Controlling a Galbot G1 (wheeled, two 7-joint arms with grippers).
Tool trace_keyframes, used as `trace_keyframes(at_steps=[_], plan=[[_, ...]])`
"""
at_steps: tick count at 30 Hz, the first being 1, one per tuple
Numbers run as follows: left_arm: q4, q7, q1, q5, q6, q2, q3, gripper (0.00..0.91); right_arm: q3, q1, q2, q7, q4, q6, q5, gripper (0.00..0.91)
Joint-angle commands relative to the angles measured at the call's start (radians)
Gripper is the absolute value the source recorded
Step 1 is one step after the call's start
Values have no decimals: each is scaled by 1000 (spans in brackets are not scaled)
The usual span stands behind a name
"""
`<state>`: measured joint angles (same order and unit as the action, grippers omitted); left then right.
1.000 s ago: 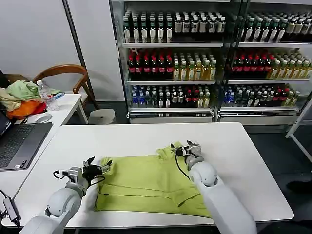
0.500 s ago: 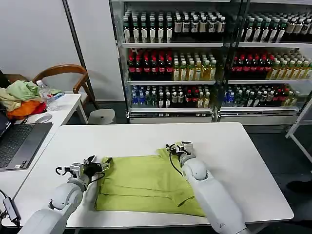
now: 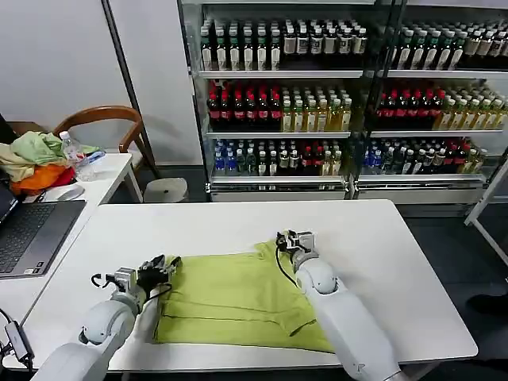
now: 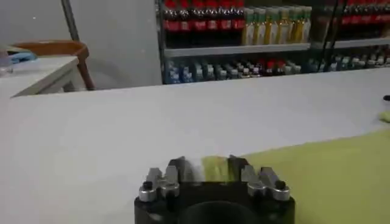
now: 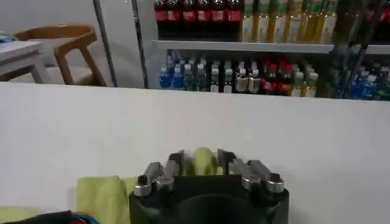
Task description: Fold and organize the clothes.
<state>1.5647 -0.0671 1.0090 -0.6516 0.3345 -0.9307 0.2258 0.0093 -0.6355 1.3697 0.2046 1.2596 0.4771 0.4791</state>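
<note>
The lime yellow-green shirt (image 3: 238, 298) lies spread on the white table (image 3: 381, 238), with a fold line across its near half. My left gripper (image 3: 168, 265) sits low at the shirt's left edge, and in the left wrist view that gripper (image 4: 207, 165) is shut on a strip of the shirt (image 4: 329, 176). At the shirt's far right corner, my right gripper (image 3: 290, 239) rests on the cloth. In the right wrist view that gripper (image 5: 202, 159) pinches a raised bunch of the shirt (image 5: 100, 192).
A side table on the left carries a laptop (image 3: 28, 234), a heap of pale green, beige and orange garments (image 3: 36, 163) and a water bottle (image 3: 77, 156). A wooden chair (image 3: 103, 119) and drink shelves (image 3: 341, 95) stand behind. Bare tabletop lies right of the shirt.
The right gripper has shifted a little to the left and down onto the shirt's far corner. The left gripper has edged forward and its fingers have closed on the shirt's left edge.
</note>
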Motion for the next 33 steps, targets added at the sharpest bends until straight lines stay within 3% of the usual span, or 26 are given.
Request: trace_keyframes(at_steps=[1,7,16,24,33], plan=[[9,12,8,2,-2,-5,-2,50,-3,-4,-2,0,18,8,1,0],[33,21,27,1,-25,-7,8,50,-2,-20,-33,4,79,4,6,0],[164,19,123,-32,-41,27,79,50,11,-109,-130,32,341,37,76,0],[313,9,271,-28,-53,35,141,50,91,-281,-215,37,571,43,91,0],[388,5,401,2,-66,30,187,50,154,-471,-253,33,711,31,59,0]])
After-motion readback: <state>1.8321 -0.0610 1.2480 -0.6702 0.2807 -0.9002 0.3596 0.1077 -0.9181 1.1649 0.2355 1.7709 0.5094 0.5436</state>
